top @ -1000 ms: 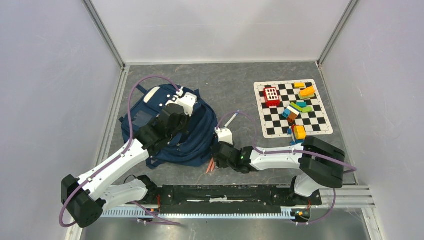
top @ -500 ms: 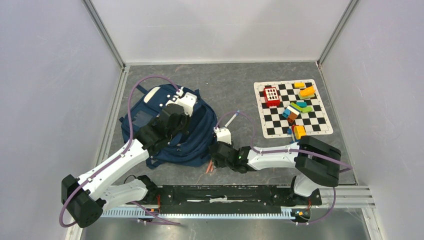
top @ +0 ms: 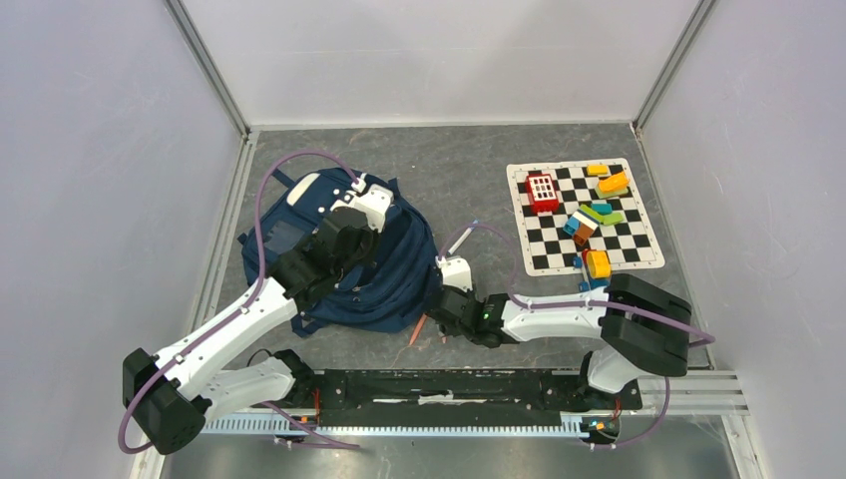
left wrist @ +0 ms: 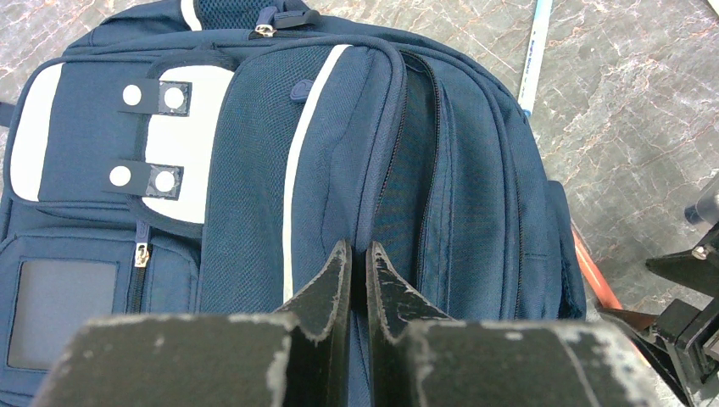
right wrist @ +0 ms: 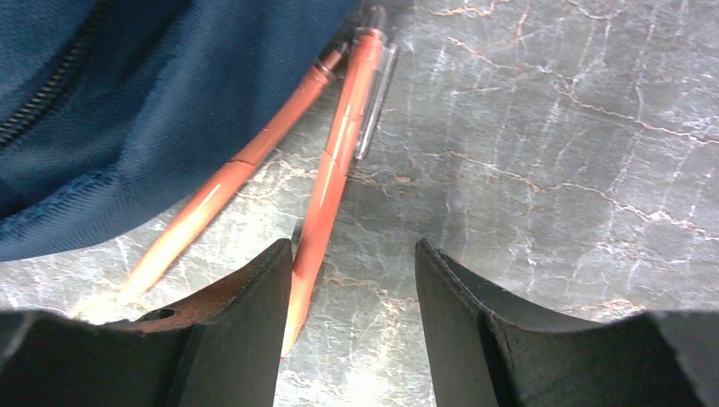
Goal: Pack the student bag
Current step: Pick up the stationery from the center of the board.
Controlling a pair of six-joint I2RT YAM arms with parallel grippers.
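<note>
Left gripper (left wrist: 358, 251) pinches student bag (left wrist: 254, 170) seam; right gripper (right wrist: 352, 250) wide over orange pens (right wrist: 334, 170) beside it.

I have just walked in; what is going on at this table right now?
The left gripper is pinched shut on the zip edge of the navy student bag. The right gripper, jaws open, hovers low over two orange pens lying on the table beside the bag, holding nothing. Neither pen is packed yet.

Far right: checkered mat (top: 539, 249) carrying scattered coloured blocks (top: 599, 213). Near centre: two orange pens (right wrist: 335, 170) lying side by side on grey table (top: 469, 170). White-blue pen (top: 461, 239) farther back.
</note>
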